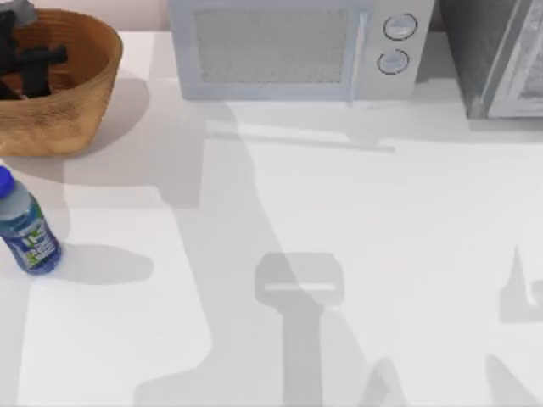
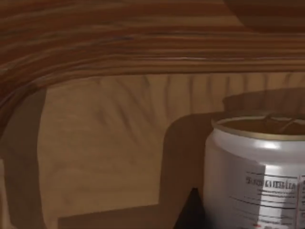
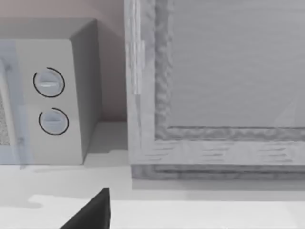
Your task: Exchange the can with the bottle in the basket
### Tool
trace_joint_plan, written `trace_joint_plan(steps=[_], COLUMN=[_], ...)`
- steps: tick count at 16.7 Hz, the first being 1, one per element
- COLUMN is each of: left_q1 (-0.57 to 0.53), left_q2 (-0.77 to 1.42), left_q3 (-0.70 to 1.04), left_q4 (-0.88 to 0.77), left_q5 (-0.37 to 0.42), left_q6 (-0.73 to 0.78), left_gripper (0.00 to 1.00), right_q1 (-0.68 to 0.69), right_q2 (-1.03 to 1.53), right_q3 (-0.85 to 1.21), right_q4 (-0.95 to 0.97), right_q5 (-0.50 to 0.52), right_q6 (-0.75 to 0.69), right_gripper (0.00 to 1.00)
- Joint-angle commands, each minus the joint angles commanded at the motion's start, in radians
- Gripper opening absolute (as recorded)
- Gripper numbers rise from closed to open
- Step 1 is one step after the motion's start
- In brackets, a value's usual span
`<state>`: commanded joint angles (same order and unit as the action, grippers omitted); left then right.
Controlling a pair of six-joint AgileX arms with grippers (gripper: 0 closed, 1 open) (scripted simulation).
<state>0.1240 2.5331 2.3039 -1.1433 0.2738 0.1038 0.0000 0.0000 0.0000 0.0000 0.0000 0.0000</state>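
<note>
White table, microwave — bottle beside basket

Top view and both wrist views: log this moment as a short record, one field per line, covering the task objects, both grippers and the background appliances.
basket: round orange-brown woven wicker basket, top view's far left corner
can: silver-white cylindrical can with dull gold top, upright inside the basket
bottle: clear plastic bottle with blue cap and blue-green label, on the table, outside and in front of the basket
left gripper: lowered into the basket, beside the can
right gripper: finger tip, near the microwave
microwave: grey two-dial microwave, back edge
</note>
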Motion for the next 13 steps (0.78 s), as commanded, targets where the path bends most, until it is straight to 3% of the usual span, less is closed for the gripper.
trace_joint_plan(steps=[5,13], left_q1=[0.015,-0.003], left_q2=[-0.235,-1.02], left_q3=[-0.255,-1.034], left_q4=[0.164,0.625], left_q5=[-0.058,-0.183], left_q6=[-0.025,-0.054], left_gripper=[0.0,0.0], right_q1=[0.0,0.0], right_q2=[0.0,0.0], right_q3=[0.0,0.0], right_q4=[0.0,0.0], right_q5=[0.0,0.0], right_q6=[0.0,0.0], right_gripper=[1.0,1.0])
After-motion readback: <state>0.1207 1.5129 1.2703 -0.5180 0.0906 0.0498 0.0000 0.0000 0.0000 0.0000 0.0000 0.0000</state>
